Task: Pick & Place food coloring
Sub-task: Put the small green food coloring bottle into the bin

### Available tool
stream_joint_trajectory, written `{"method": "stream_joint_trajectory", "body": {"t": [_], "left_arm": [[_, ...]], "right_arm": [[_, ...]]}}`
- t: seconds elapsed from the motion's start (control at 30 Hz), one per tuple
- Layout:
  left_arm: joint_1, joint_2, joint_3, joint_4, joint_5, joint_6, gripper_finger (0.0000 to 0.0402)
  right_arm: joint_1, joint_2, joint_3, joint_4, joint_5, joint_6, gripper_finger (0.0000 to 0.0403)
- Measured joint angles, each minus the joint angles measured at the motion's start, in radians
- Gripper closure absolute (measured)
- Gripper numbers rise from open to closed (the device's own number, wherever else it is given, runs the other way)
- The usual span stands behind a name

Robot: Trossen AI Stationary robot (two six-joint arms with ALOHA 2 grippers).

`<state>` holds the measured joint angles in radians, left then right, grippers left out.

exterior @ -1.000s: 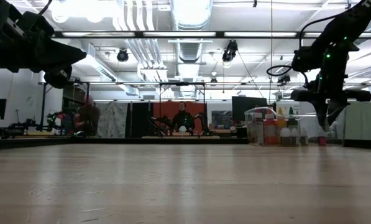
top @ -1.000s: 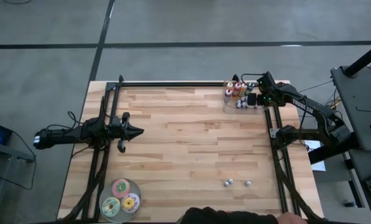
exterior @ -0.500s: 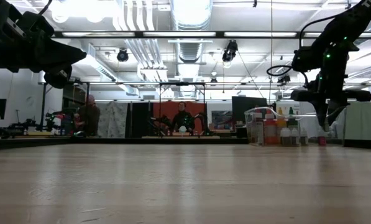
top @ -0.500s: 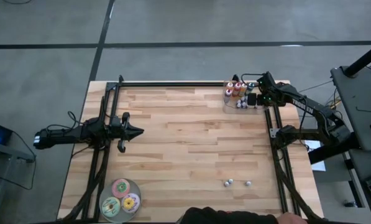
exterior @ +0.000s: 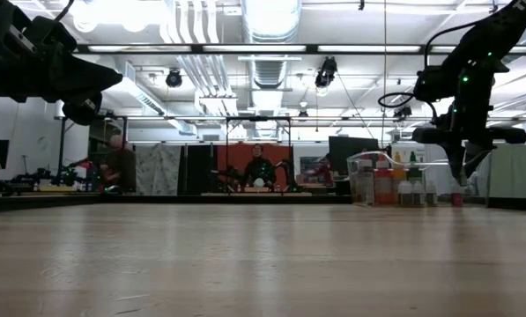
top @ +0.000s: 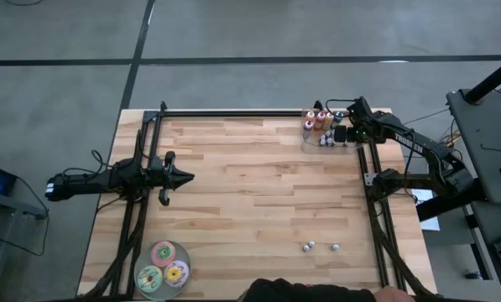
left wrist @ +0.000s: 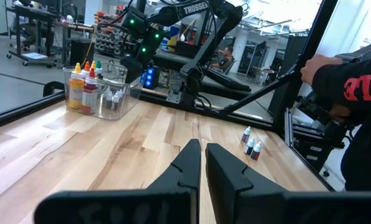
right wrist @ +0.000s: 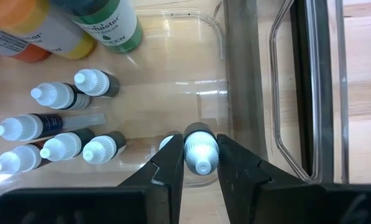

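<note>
A clear container (top: 324, 130) at the table's far right holds the food coloring: several tiny white-capped bottles (right wrist: 61, 146) and larger bottles (right wrist: 104, 22). My right gripper (top: 341, 134) points steeply down over the container's near corner, shut on one tiny bottle (right wrist: 201, 148). Three more tiny bottles (top: 309, 246) stand upright on the table near its front edge. My left gripper (top: 186, 178) waits at the table's left side, level, with its fingers (left wrist: 191, 158) together and nothing between them. My right gripper pinches the tiny bottle's white cap (right wrist: 201, 152) between its two fingers (right wrist: 171, 163), one on each side, from above and pointing steeply down. The bottle stands upright with its nozzle up, beside the container's wall (right wrist: 225, 93). Its lower end is hidden under the cap.
Three flat round discs (top: 164, 267), pink, green and yellow, lie at the near left corner. Black frame rails (top: 372, 210) run along both table sides and the far edge. A person's dark sleeve (left wrist: 353, 81) and hand (top: 393, 294) are at the near edge.
</note>
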<state>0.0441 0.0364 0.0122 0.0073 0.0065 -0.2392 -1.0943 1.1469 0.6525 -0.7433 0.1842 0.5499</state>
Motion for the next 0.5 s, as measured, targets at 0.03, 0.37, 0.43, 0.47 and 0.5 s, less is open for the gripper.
{"method": "stream_joint_trajectory", "body": {"t": [0.03,0.37,0.43,0.47,0.5], "left_arm": [[0.0,0.0,0.0,0.0,0.0,0.0,0.0402],[0.0,0.0,0.0,0.0,0.0,0.0,0.0402],[0.0,0.0,0.0,0.0,0.0,0.0,0.0402],[0.0,0.0,0.0,0.0,0.0,0.0,0.0402],[0.0,0.0,0.0,0.0,0.0,0.0,0.0402]], "right_arm": [[0.0,0.0,0.0,0.0,0.0,0.0,0.0328],[0.0,0.0,0.009,0.024,-0.005,-0.004,0.0329],[0.0,0.0,0.021,0.027,-0.005,-0.004,0.033],[0.0,0.0,0.025,0.027,-0.005,-0.006,0.0329],[0.0,0.0,0.028,0.027,-0.005,-0.008,0.0328]]}}
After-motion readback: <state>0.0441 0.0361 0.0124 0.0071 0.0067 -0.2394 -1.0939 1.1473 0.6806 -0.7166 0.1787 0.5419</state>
